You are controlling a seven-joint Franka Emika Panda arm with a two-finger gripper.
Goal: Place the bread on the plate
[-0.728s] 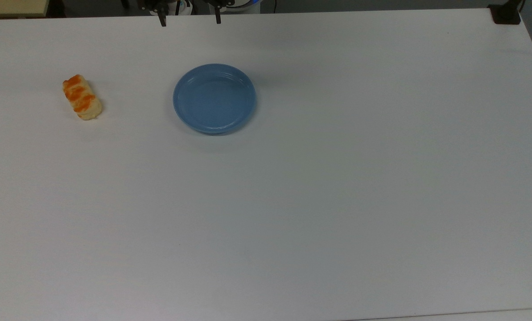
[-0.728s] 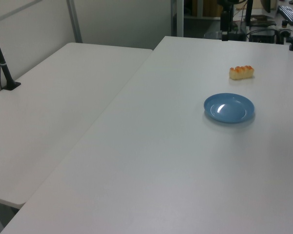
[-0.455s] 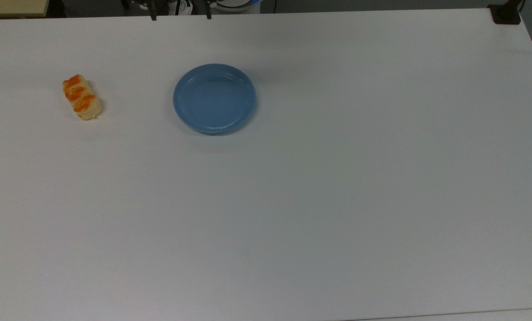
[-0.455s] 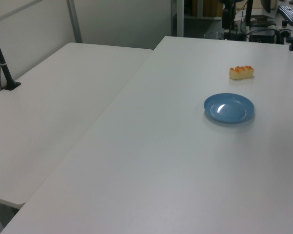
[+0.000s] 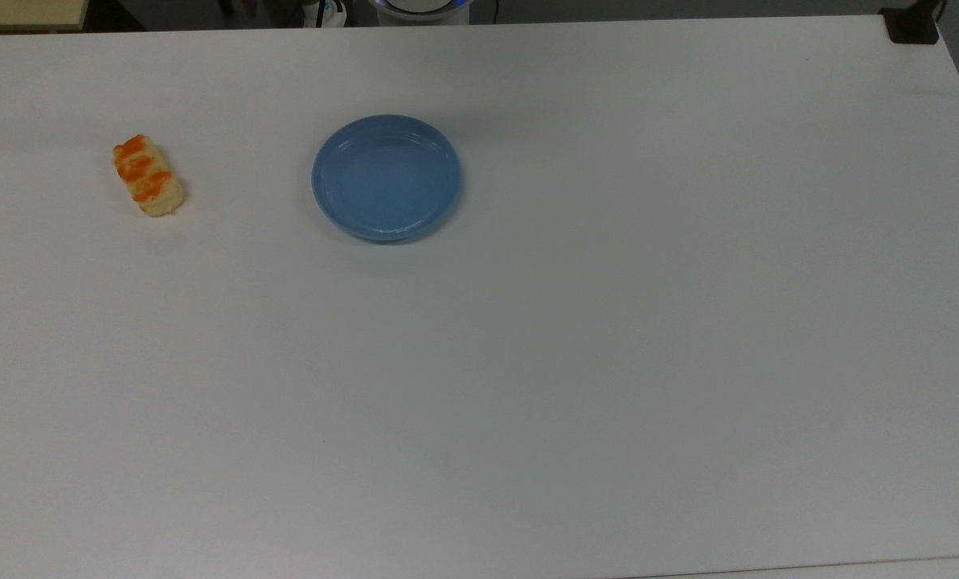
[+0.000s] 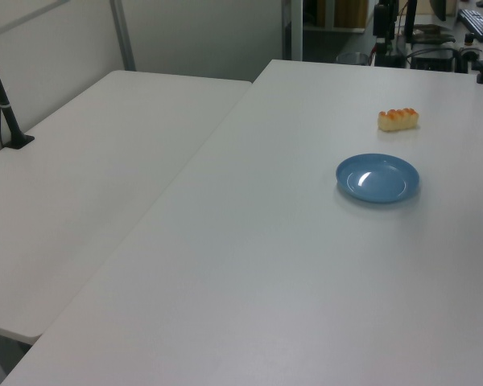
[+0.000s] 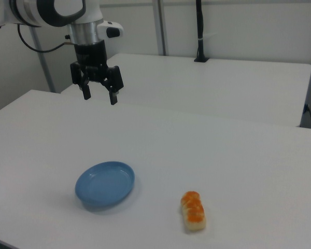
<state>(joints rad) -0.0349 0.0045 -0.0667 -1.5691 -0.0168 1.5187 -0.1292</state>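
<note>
White tabletop (image 5: 608,362) takes up most of what I see, with a second white table (image 6: 88,185) butted against it in the left view and a black post (image 7: 199,31) standing on the far table in the right view.

Through the right view I have the gripper (image 7: 97,95) hanging high above the table, fingers spread wide and holding nothing. It sits at about eleven o'clock from the plate (image 7: 104,183), well apart from it. The bread (image 7: 193,210) lies flat on the table at roughly four o'clock from the plate in the right view; in the top view the bread (image 5: 148,174) is at nine o'clock from the plate (image 5: 387,178), clear table between them.

My worry is the long reach: I must carry the arm over or past the plate to get to the bread, and a low pass could knock the plate's rim. The bread lies skewed in the top view, so fingers not turned across its narrow width could push it away instead of closing round it. It looks soft, so a hard squeeze may crush it.

In the left view the bread (image 6: 398,119) and plate (image 6: 377,178) are small and far off. I cannot judge the gripper's true height from one angle.
</note>
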